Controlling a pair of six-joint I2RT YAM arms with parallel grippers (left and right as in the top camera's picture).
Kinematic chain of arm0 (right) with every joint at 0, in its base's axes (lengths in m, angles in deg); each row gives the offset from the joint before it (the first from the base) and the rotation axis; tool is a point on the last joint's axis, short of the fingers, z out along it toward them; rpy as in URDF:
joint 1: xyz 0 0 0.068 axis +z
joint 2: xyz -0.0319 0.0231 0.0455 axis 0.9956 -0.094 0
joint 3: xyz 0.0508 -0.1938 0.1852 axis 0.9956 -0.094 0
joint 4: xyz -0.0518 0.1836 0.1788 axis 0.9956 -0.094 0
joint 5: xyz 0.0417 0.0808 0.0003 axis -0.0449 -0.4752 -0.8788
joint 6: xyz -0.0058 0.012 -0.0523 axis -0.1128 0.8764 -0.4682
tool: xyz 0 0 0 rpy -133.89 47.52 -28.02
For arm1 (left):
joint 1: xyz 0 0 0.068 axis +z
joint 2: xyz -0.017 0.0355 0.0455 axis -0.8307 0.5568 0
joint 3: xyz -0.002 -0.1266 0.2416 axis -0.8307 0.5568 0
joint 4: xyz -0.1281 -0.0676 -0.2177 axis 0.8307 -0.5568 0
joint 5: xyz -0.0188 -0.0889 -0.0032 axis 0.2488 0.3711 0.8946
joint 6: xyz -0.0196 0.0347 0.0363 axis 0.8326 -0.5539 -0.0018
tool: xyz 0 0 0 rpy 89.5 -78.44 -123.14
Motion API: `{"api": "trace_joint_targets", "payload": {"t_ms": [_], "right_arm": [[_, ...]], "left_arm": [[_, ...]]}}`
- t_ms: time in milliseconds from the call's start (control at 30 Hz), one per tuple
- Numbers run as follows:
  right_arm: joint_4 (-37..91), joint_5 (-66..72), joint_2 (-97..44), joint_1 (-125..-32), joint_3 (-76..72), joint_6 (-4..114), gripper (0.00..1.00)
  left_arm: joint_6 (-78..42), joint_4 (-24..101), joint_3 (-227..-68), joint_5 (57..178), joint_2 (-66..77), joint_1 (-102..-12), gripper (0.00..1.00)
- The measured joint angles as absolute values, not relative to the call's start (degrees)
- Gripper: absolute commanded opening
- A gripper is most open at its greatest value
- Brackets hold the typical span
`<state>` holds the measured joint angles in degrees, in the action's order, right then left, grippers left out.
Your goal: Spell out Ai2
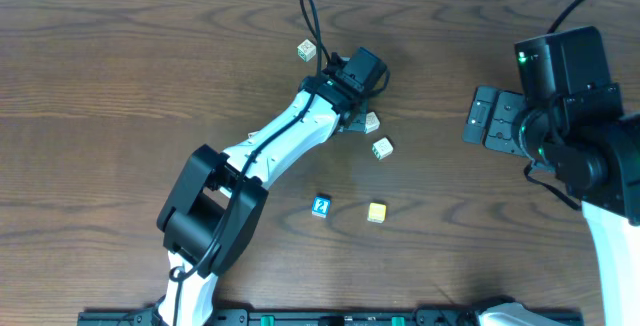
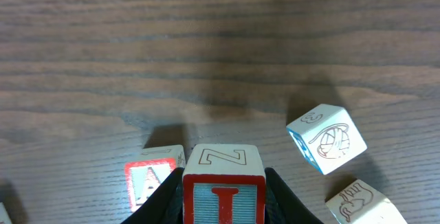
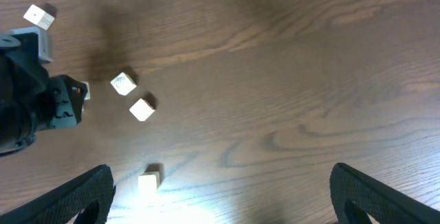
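Note:
My left gripper (image 1: 352, 114) (image 2: 224, 183) is shut on a block with a red letter I (image 2: 223, 202), its top face showing an outlined Z or N. A red-framed letter A block (image 2: 147, 183) lies on the table just left of it, close beside the left finger. A blue block with a 2 (image 1: 321, 206) lies nearer the front of the table. In the overhead view the I and A blocks are hidden under the gripper. My right gripper (image 3: 223, 200) (image 1: 483, 118) is open and empty, high above the table's right side.
Two picture blocks (image 2: 326, 140) (image 2: 361, 205) lie right of the left gripper, and also show in the overhead view (image 1: 371, 121) (image 1: 382, 147). A yellow block (image 1: 376, 212) (image 3: 148, 181) sits beside the 2 block. One more block (image 1: 306, 50) lies at the back.

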<state>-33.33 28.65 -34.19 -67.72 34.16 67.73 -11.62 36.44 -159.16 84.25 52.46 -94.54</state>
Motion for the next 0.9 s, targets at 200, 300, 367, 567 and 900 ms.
{"api": "trace_joint_targets", "payload": {"t_ms": [200, 300, 367, 567, 900], "right_arm": [[-33.3, 28.6, -34.2, -67.7, 34.2, 67.7, 0.99], [-33.3, 28.6, -34.2, -67.7, 34.2, 67.8, 0.99], [-33.3, 28.6, -34.2, -67.7, 34.2, 67.9, 0.99], [-33.6, 28.6, -34.2, -67.7, 34.2, 68.2, 0.99], [-33.8, 28.6, -34.2, -67.7, 34.2, 68.6, 0.99]], "left_arm": [[-9.9, 36.4, -159.2, 85.1, 53.8, -94.5, 0.17], [-9.2, 36.4, -159.2, 85.2, 54.1, -94.5, 0.16], [-8.6, 36.4, -159.2, 85.2, 54.3, -94.5, 0.16], [-7.6, 36.4, -159.2, 85.1, 54.3, -94.5, 0.16], [-6.2, 36.4, -158.9, 85.1, 54.3, -94.5, 0.16]]}}
